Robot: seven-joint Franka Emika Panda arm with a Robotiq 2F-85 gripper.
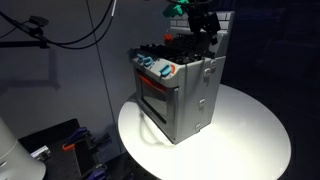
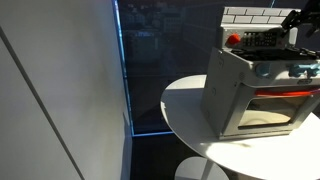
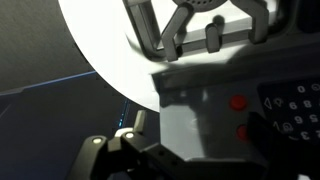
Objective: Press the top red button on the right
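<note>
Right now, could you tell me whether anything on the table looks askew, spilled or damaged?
Nothing stands out: the toy oven stands upright on the round white table, with no spill visible, and the gripper hangs above its back.

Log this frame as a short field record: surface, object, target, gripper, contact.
surface: round white table
object: toy stove, upright on the table
target: top red button; in the wrist view a second red button sits just above it
gripper: above the stove's rear; jaws' state unclear
contact: none visible with the button
</note>
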